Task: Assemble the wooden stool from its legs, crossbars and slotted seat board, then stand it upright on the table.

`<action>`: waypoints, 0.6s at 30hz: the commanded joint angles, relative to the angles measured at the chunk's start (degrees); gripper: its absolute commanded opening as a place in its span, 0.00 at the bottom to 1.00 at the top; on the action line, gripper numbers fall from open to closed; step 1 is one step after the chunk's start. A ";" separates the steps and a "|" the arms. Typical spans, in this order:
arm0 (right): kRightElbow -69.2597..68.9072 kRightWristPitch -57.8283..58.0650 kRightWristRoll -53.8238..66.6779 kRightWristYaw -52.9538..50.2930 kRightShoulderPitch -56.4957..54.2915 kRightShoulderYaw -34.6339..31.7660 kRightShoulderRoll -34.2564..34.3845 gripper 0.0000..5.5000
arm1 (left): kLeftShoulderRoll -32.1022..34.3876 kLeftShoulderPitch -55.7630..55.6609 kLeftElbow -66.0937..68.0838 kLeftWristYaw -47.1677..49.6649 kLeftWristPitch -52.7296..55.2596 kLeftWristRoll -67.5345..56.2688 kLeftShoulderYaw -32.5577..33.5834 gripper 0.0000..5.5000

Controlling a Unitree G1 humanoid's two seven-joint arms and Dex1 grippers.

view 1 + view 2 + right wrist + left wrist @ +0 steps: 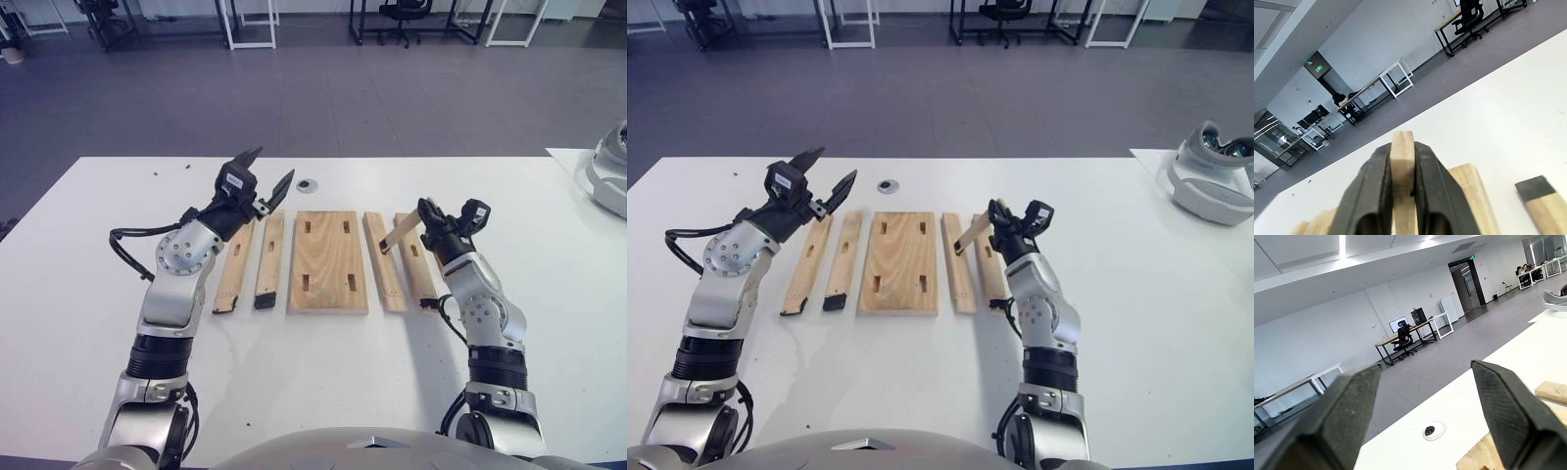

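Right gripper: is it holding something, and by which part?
Yes. The right gripper holds a short wooden crossbar near one end, which sticks out between its fingers. The left gripper is open and holds nothing.

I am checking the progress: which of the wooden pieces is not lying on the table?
The short crossbar: it is clamped in the right gripper and tilted above the legs on the right. All other pieces lie flat.

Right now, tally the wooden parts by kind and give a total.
Slotted seat board: 1
Long leg pieces lying flat: 4
Short crossbar in the right gripper: 1
Short crossbar on the table: 1
Total: 7
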 commanded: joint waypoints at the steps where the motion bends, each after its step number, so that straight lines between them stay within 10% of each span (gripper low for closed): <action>1: 0.13 -1.93 -6.60 1.03 2.16 3.55 -2.05 0.08 | 0.19 0.14 -0.12 -0.09 0.07 -0.28 0.21 0.61; 18: 6.86 -9.33 -24.38 10.29 14.08 16.98 -11.62 0.08 | 3.47 1.90 0.16 -0.86 -1.45 2.14 -0.23 0.61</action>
